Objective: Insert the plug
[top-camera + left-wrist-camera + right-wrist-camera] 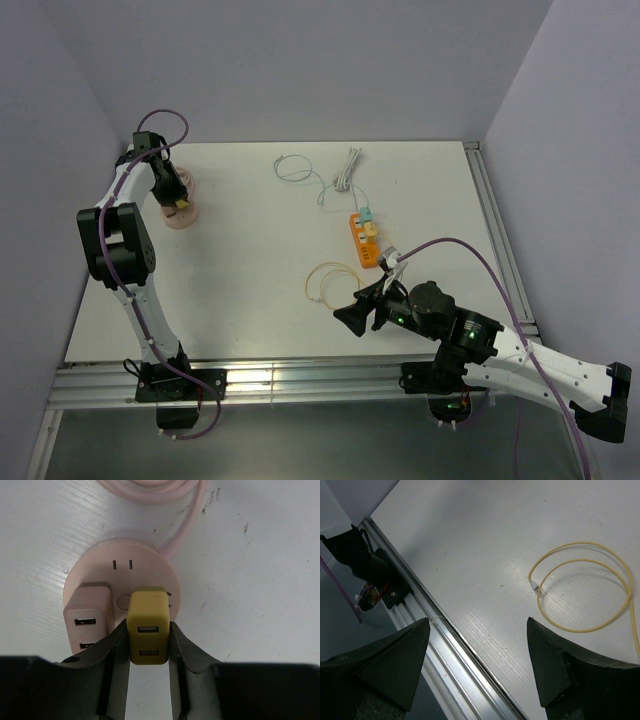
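A round pink power socket (122, 572) lies at the table's far left (185, 213), its pink cord coiled behind it. A pink USB charger (86, 617) sits plugged in its left side. My left gripper (148, 642) is shut on a yellow USB plug (148, 625), held against the socket's lower right face beside the pink charger. In the top view the left gripper (176, 200) stands over the socket. My right gripper (477, 645) is open and empty above the table's near edge (352, 315).
A yellow cable loop (590, 585) (325, 283) lies near the right gripper. An orange power strip (364, 239) with small plugs and a white cable (346, 172) lie mid-table. A thin pale wire (293, 170) lies at the back. The aluminium rail (445, 645) runs along the near edge.
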Action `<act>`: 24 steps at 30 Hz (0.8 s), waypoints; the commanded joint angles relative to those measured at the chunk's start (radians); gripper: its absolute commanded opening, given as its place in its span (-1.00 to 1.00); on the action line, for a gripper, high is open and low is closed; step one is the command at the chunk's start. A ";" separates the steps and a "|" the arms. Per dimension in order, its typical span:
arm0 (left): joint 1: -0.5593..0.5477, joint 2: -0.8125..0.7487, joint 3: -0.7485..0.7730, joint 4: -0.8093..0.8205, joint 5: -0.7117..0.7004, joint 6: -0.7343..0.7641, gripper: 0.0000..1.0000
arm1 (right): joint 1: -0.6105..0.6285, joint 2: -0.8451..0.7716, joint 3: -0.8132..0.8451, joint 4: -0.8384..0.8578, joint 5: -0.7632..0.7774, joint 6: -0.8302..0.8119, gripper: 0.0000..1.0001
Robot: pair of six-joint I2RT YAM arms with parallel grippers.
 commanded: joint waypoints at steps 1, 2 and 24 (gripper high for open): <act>-0.006 0.022 0.053 -0.011 -0.014 0.010 -1.00 | 0.002 -0.003 0.013 0.036 -0.006 -0.009 0.69; -0.004 0.028 0.063 -0.021 -0.014 0.012 -1.00 | 0.002 -0.001 0.013 0.035 -0.006 -0.009 0.69; -0.012 0.151 0.149 -0.090 -0.082 0.023 -1.00 | 0.002 -0.003 0.008 0.041 -0.015 -0.007 0.69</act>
